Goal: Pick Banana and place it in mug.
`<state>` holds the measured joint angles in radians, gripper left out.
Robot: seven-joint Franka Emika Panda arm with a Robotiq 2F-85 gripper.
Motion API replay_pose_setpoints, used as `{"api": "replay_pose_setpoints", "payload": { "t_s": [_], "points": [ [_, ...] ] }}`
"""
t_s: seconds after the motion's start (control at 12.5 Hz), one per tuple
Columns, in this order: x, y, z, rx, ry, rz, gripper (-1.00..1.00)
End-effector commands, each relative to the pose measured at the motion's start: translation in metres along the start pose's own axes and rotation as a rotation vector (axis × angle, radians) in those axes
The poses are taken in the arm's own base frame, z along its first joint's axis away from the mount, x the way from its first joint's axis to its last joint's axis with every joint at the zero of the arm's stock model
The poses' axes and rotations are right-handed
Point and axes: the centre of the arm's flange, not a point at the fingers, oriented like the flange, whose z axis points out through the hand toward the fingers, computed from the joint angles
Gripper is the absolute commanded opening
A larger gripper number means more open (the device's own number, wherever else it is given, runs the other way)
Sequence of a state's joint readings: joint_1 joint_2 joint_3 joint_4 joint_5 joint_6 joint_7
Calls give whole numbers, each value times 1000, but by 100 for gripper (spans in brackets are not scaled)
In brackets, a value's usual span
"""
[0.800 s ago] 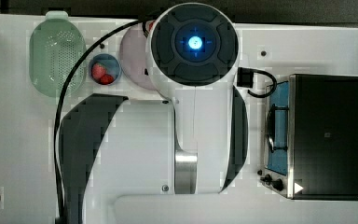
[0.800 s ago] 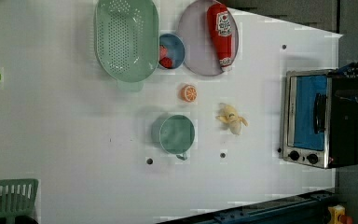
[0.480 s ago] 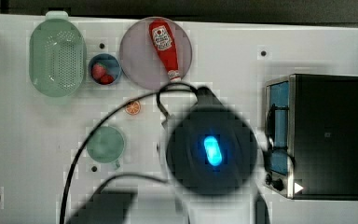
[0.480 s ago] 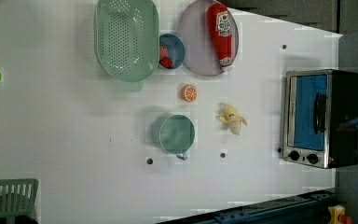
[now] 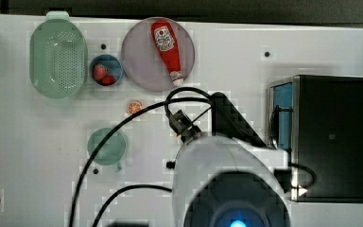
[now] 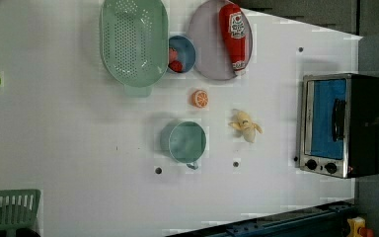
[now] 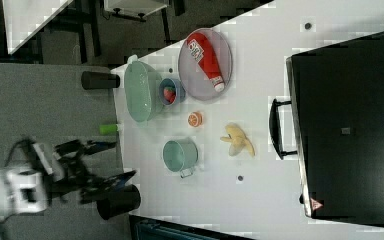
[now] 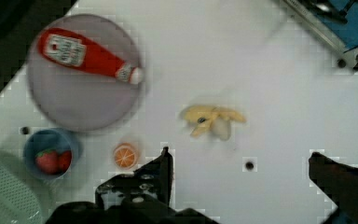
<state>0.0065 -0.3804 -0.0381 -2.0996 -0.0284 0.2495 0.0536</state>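
Observation:
The peeled banana (image 6: 246,126) lies on the white table between the mug and the toaster oven, also seen as the banana (image 7: 237,139) and the banana (image 8: 213,120). The pale teal mug (image 5: 106,146) stands upright and empty, with its stubby handle toward the top view's bottom; it appears again as the mug (image 6: 187,142) and the mug (image 7: 179,154). In the wrist view my gripper (image 8: 240,156) hangs open above the table, its two dark fingers wide apart and holding nothing. The banana lies beyond the fingertips, apart from them. My arm (image 5: 231,179) hides the banana in the top view.
A mint colander (image 5: 56,56), a blue bowl (image 5: 106,71) of strawberries and a grey plate (image 5: 142,61) with a ketchup bottle (image 5: 165,45) line the far edge. An orange slice (image 5: 134,107) lies near the mug. A toaster oven (image 5: 328,137) fills the top view's right.
In the top view my arm has swung from the upper middle to the lower right, uncovering the plate, the orange slice and the mug. Nothing on the table has moved.

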Motion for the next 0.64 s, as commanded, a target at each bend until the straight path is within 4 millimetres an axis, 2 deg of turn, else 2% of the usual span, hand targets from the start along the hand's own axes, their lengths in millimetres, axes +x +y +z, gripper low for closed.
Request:
{"api": "replay_pose_setpoints", "payload": {
  "t_s": [0.08,0.4,0.64],
  "points": [
    [9,-8,116,-88,-94,-155,100],
    [7,-7,216,-88,-123,-446,100],
    [8,-5,275,-86,-148,-669,100]
  ]
}}
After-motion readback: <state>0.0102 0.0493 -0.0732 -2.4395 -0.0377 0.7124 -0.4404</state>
